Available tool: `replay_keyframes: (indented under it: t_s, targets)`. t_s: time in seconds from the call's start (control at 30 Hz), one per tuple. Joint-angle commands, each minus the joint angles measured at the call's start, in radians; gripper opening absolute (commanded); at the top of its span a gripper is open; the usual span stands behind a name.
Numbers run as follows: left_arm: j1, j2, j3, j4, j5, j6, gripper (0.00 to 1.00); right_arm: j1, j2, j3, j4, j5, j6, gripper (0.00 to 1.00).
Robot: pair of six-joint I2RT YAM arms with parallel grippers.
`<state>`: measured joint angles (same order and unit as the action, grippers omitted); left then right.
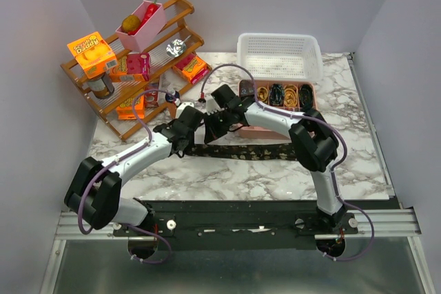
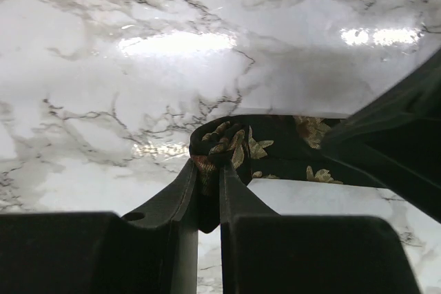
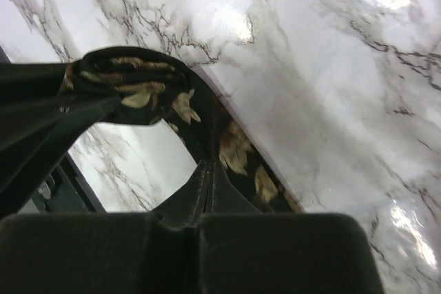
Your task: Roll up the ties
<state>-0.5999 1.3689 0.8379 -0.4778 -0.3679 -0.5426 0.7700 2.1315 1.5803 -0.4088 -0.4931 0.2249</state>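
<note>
A black tie with a gold leaf pattern (image 1: 262, 151) lies stretched left to right across the marble table. My left gripper (image 1: 187, 135) is at its left end, shut on the bunched, folded-over end of the tie (image 2: 231, 144); fabric fills the narrow gap between the left fingers (image 2: 186, 191). My right gripper (image 1: 212, 125) is just to the right of it, shut, with its tips (image 3: 209, 170) just above the tie's strip (image 3: 238, 153). I see no fabric between the right jaws. Several rolled ties (image 1: 275, 93) sit in a compartment tray.
The pink compartment tray (image 1: 244, 87) stands behind the right arm, with a white mesh basket (image 1: 279, 67) behind it. A wooden rack (image 1: 172, 15) with boxes, a jar and a pink bin fills the back left. The two arms nearly touch.
</note>
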Motion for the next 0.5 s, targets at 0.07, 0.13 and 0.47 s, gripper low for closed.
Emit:
replay_keyframes:
  t_s: [0.07, 0.13, 0.47]
  targets:
    - [-0.006, -0.002, 0.047, -0.127, -0.129, -0.006, 0.00, -0.031, -0.077, -0.039, -0.027, 0.109, -0.022, 0.01]
    - [-0.008, 0.005, 0.056, -0.151, -0.138, -0.011, 0.00, -0.040, -0.087, -0.048, -0.031, 0.128, -0.021, 0.01]
    - [-0.058, 0.123, 0.135, -0.251, -0.218, -0.007, 0.00, -0.080, -0.096, -0.062, -0.047, 0.148, -0.021, 0.01]
